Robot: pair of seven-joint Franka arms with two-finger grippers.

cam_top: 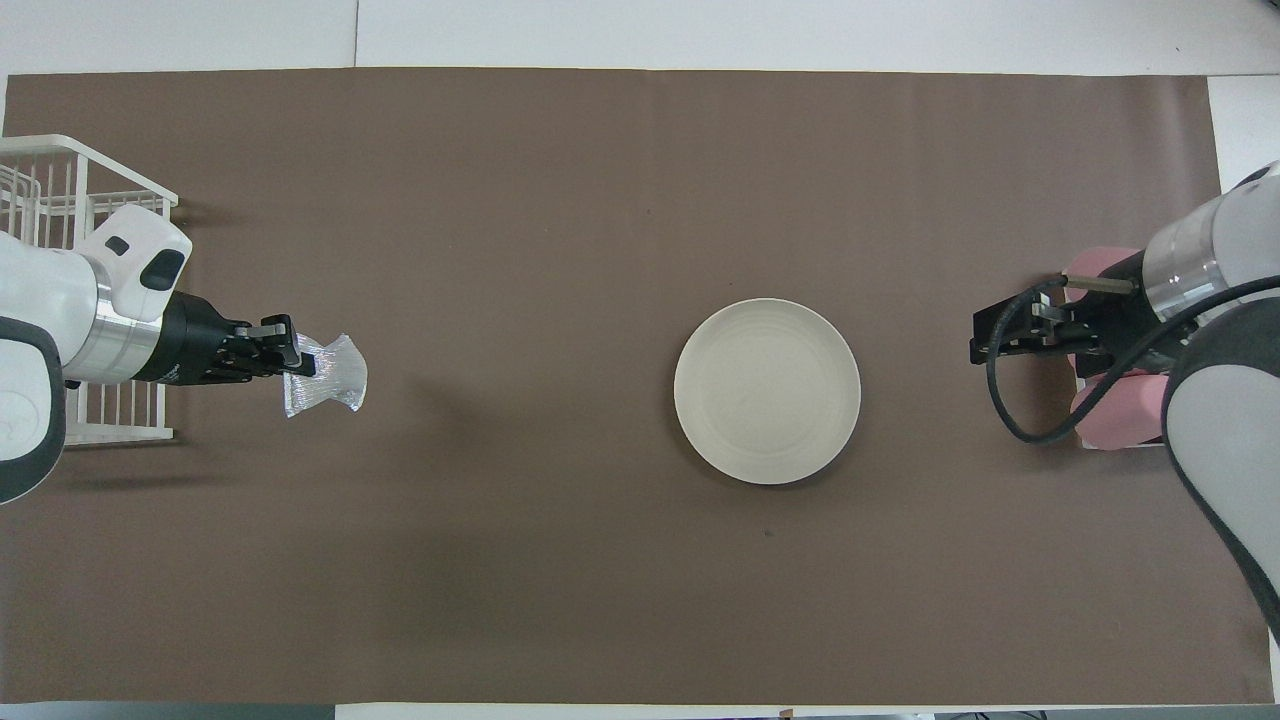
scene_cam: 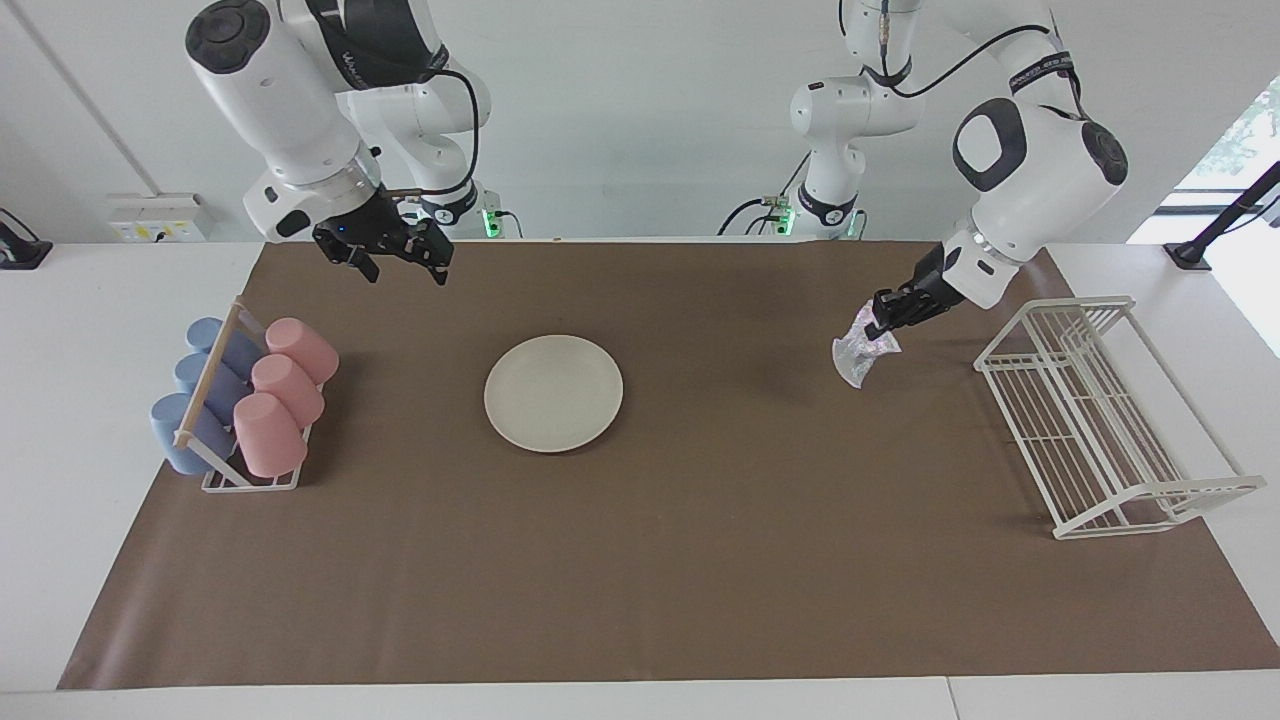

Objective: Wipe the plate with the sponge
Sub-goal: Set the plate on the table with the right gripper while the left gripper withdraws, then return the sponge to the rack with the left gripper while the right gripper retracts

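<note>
The plate (scene_cam: pixel 553 392) is found flat on the brown mat (scene_cam: pixel 640 560) that covers the tabletop (scene_cam: pixel 90 600), near the mat's middle and somewhat toward the right arm's end. Nothing rests on it and nothing touches it. It is judged to be laid flat so that its upper face is open to a wipe from above.

The sponge (scene_cam: pixel 861 355) is not on the plate. It is held by the left tool (scene_cam: pixel 882 325), whose fingertips are closed tight on one edge of the wad, so that the rest hangs free below the tool. It is carried in the air over bare mat, well apart from the plate and just beside the white wire rack (scene_cam: pixel 1100 420) at the left arm's end. A pinch at one edge is judged to leave most of the mesh free to meet the plate's surface.

The right tool (scene_cam: pixel 395 255) is seen with its fingers spread wide and nothing between them. It is raised over the mat near the cup holder (scene_cam: pixel 245 400) with its pink and blue cups, at the right arm's end. It is judged to be kept clear so that the plate is left unobstructed.

No contact between sponge and plate is observed. From the present layout, wiping is judged not to be under way.
</note>
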